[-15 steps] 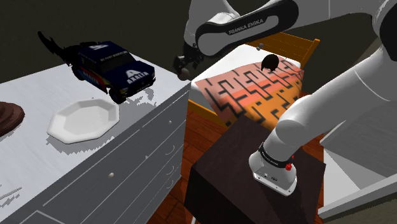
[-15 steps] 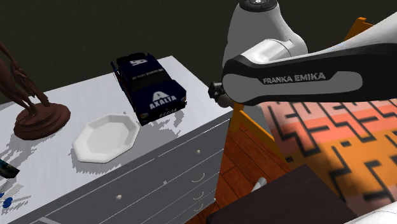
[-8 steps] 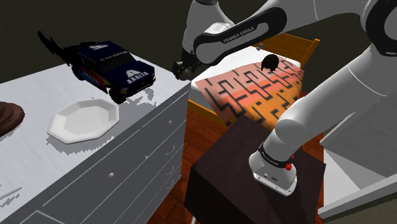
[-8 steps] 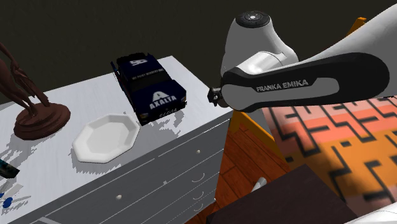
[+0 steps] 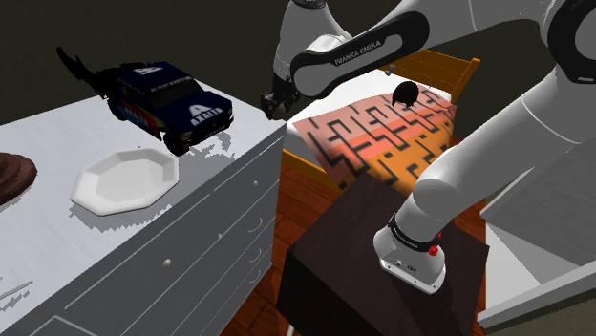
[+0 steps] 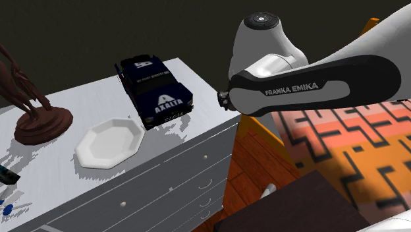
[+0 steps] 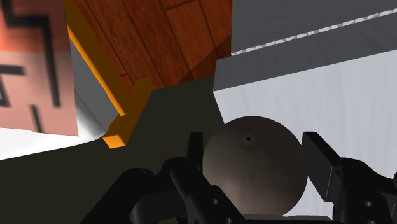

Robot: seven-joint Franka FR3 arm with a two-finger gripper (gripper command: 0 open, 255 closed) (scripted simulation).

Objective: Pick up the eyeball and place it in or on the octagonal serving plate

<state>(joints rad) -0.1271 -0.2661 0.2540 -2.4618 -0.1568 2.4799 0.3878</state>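
Dresser (image 5: 224,177) corner: grey eyeball (image 7: 251,172) sits inside the gripper (image 7: 254,149).
Fingers (image 7: 321,159) look pressed against both its sides; octagonal plate (image 5: 124,179) lies lower left in the shoulder view, beside toy car (image 5: 172,100).

Eyeball (image 7: 251,162): grey, smooth, matt, with one tiny dark dot.
Octagonal serving plate (image 5: 124,178): white, smooth, faint sheen on the facets.
Surface (image 5: 57,258): pale grey, streaked as if brushed, dull.
Toy truck (image 5: 172,100): dark blue shell, glossy.
Floor (image 7: 178,38): red-brown wood planks, grain plain to see.
Bed cover (image 5: 382,134): orange with a black maze print, flat matt.
Arm (image 5: 497,143): white, smooth, soft shine.
Stand (image 5: 334,239): dark brown, matt.
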